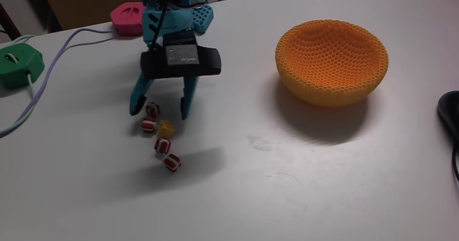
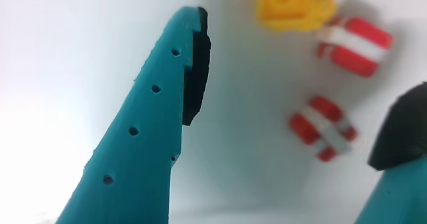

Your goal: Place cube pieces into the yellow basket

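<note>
My teal gripper [image 1: 159, 113] hangs open just above the table, fingers pointing down over a loose cluster of cube pieces. One red-and-white striped cube [image 1: 152, 111] lies between the fingertips. Another striped cube [image 1: 147, 125] and a yellow-orange cube [image 1: 166, 128] sit just in front, and two more striped ones [image 1: 162, 145] [image 1: 171, 161] lie nearer the camera. In the wrist view the gripper [image 2: 307, 57] is spread wide, a striped cube [image 2: 323, 127] near the right finger, another [image 2: 353, 44] and the yellow cube [image 2: 290, 4] beyond. The yellow basket [image 1: 323, 83] stands far right.
A pink hexagonal box [image 1: 128, 17] sits behind the arm and a green one [image 1: 16, 57] at the left edge, with pale cables [image 1: 50, 62] running across the table's left side. A black object [image 1: 450, 115] pokes in at the right edge.
</note>
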`<state>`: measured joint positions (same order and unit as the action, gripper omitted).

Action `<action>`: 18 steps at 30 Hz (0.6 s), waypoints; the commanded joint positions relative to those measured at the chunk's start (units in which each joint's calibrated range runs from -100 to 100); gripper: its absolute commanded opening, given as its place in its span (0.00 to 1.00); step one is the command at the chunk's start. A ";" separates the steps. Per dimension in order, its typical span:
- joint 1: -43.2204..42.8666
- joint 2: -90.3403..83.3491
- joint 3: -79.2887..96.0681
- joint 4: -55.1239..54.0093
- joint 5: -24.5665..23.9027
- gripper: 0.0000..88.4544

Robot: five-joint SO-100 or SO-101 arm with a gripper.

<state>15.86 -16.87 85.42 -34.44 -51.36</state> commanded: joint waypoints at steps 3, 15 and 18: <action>1.29 -0.17 -1.40 0.39 1.37 0.50; 5.67 10.05 -11.23 5.25 4.00 0.30; 6.69 11.76 -13.83 5.86 4.74 0.19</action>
<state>21.47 -5.66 75.57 -29.23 -47.30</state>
